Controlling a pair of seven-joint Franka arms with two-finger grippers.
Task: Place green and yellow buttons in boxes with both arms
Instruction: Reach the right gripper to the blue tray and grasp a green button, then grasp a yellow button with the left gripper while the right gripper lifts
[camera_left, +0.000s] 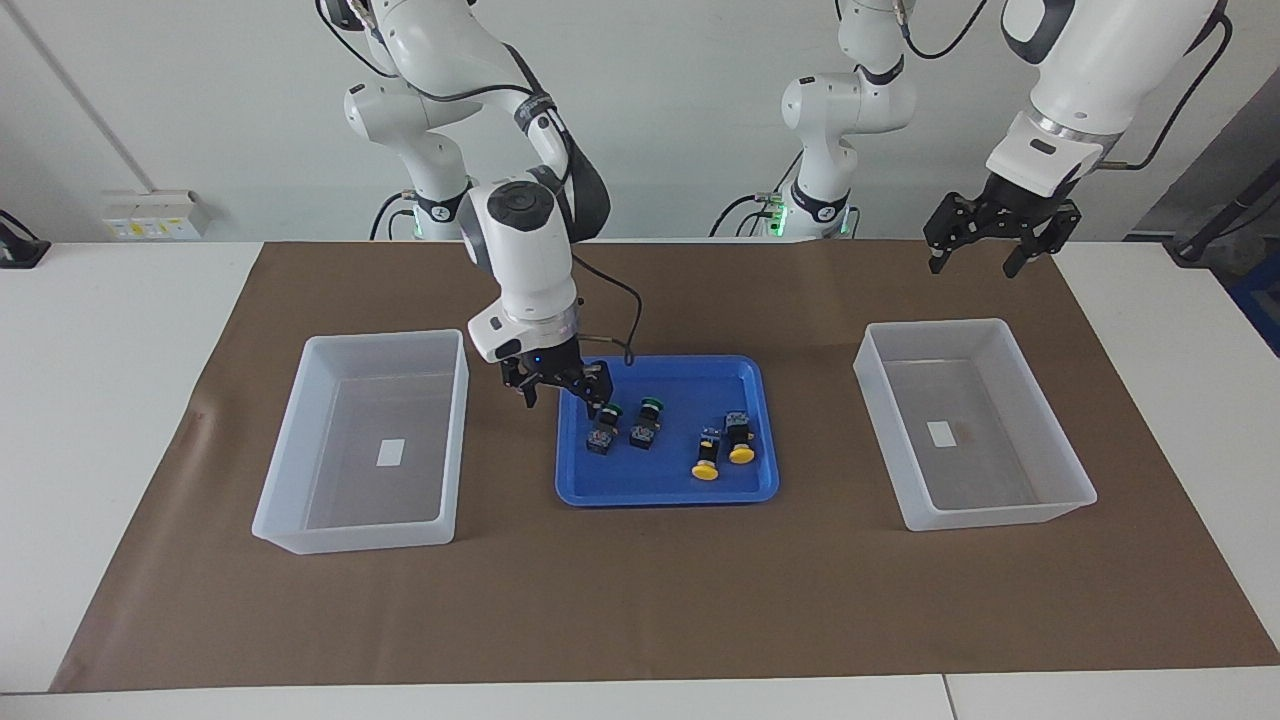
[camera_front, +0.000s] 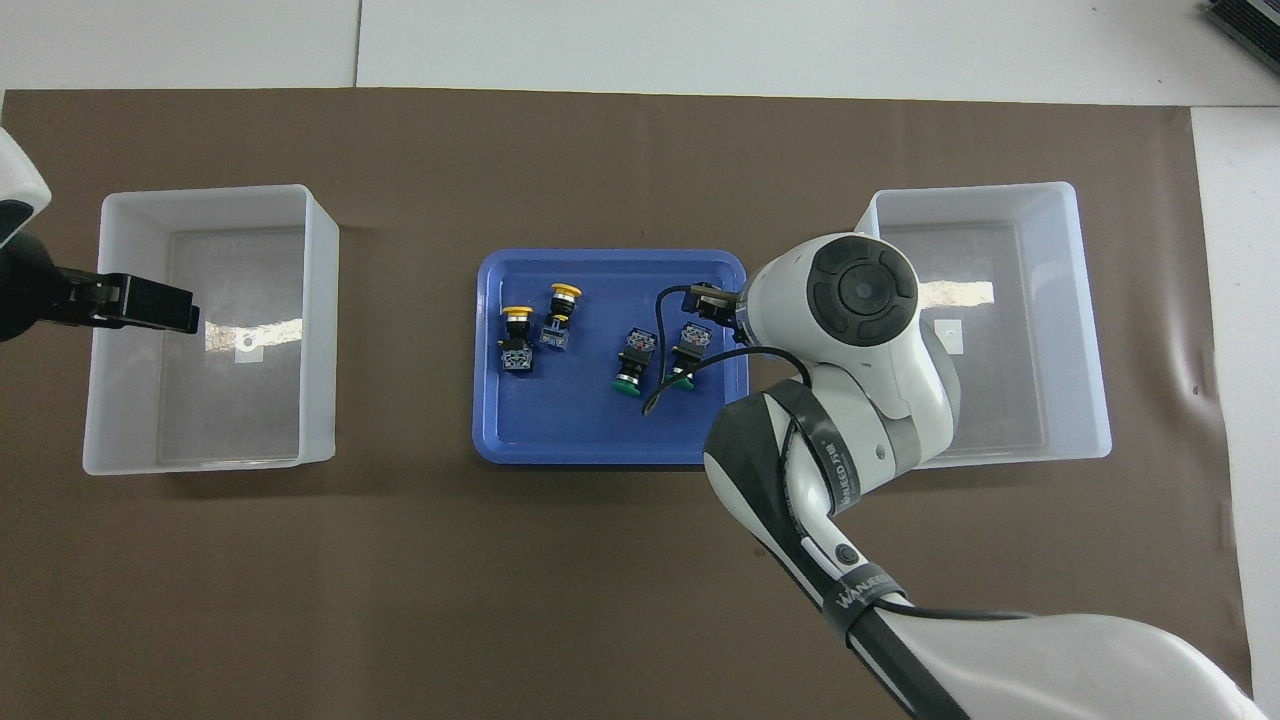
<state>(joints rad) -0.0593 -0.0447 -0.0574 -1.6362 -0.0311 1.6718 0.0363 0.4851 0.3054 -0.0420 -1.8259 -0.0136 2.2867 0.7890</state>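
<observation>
Two green buttons (camera_left: 603, 430) (camera_left: 645, 422) and two yellow buttons (camera_left: 707, 455) (camera_left: 740, 440) lie in a flat blue tray (camera_left: 660, 482). They also show in the overhead view: green (camera_front: 630, 365) (camera_front: 688, 350), yellow (camera_front: 517, 340) (camera_front: 560, 310). My right gripper (camera_left: 563, 392) is open, low over the tray's edge toward the right arm's end, just above the nearest green button. My left gripper (camera_left: 975, 262) is open and empty, raised over the box (camera_left: 940, 325) at the left arm's end. The other box (camera_left: 385, 338) stands at the right arm's end. Both boxes are empty.
A brown mat (camera_left: 640, 600) covers the white table (camera_left: 100, 330). The tray (camera_front: 580, 425) sits between the boxes (camera_front: 210, 190) (camera_front: 975, 188). In the overhead view my right arm's wrist (camera_front: 860, 300) covers part of the tray and one box.
</observation>
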